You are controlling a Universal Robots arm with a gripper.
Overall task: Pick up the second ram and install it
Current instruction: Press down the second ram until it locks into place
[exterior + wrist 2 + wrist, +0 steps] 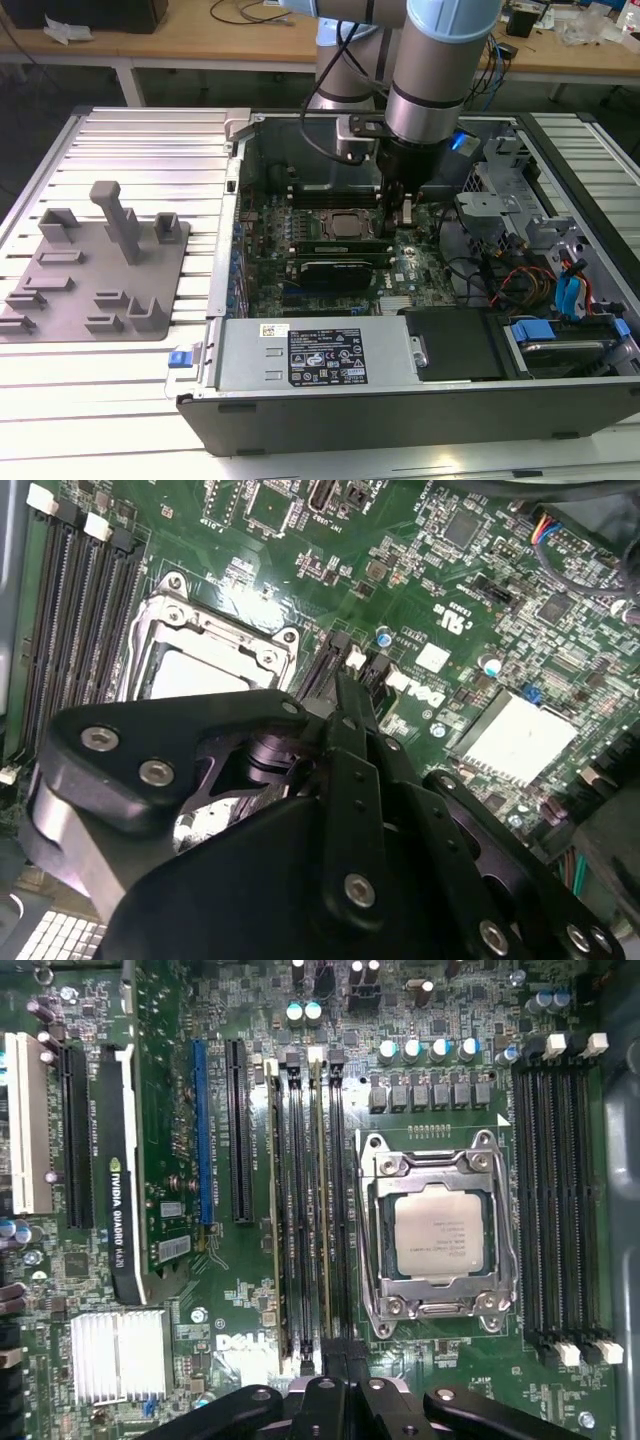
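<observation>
While my black gripper (335,1365), fingers clenched together, hangs over the slots beside the silver CPU socket (440,1230), the thin green second ram (322,1200) stands edge-up directly ahead, its long axis in line with the fingers.

— What does the arm look like in the exterior view?

— A thick grey metal robot arm (425,95) built of round tube sections, with a pale blue cap at the joint. A darker band rings the lower wrist, and a small blue light glows beside it. Black cables loop down behind it.

— And the tool at its end?

— A matte black gripper (398,205). In the second wrist view the black gripper (345,695) shows angular plastic linkage arms, joined with round silver screw heads, over a black body. In the first wrist view the linkage tops carry the same silver screws.
</observation>
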